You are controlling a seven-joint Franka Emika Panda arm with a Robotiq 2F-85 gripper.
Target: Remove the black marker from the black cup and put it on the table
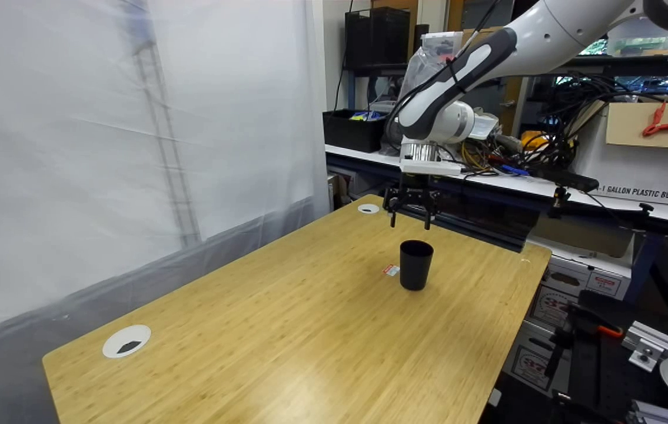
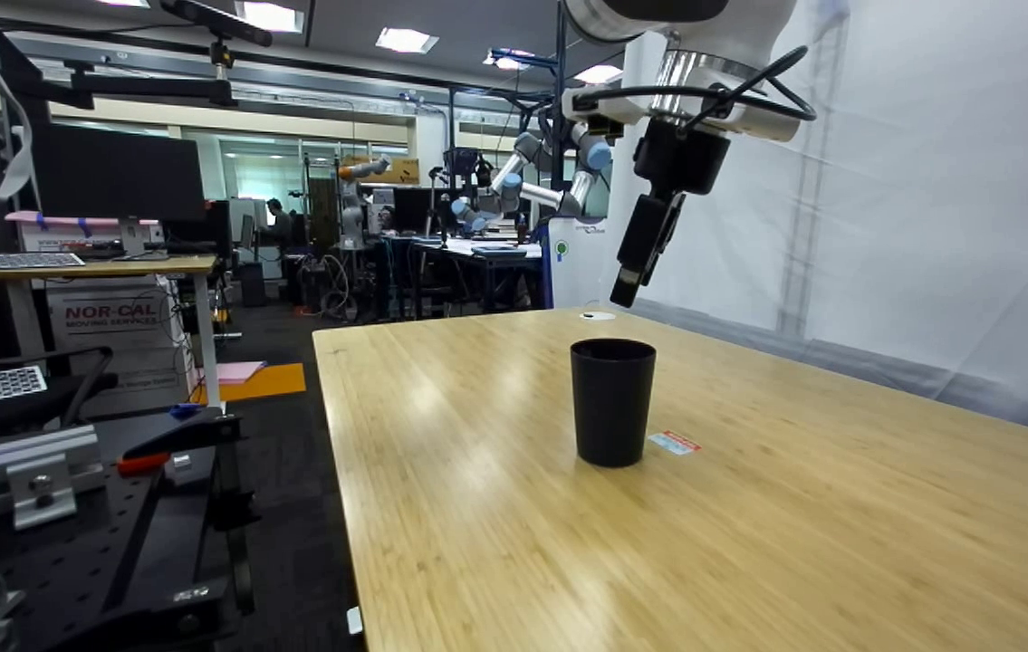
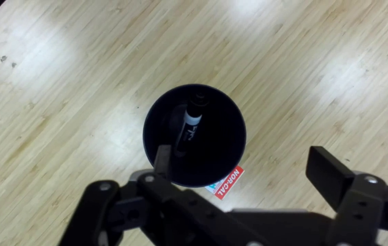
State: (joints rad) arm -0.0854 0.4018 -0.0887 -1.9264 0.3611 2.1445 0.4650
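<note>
The bench (image 1: 286, 318), wood-grained and streaked with glare, fills the lower middle in an exterior view, with a whitish curtain (image 1: 86, 165) at left and a cluttered shelf (image 1: 525, 185) at upper right. In an exterior view a dark monitor (image 2: 120, 172) stands at upper left. At the centre of the wrist view the black marker (image 3: 188, 130) slants inside the black cup (image 3: 224, 136), which stands just beside a red-and-white label (image 3: 228, 183). The jaws are spread wide above the bench.
</note>
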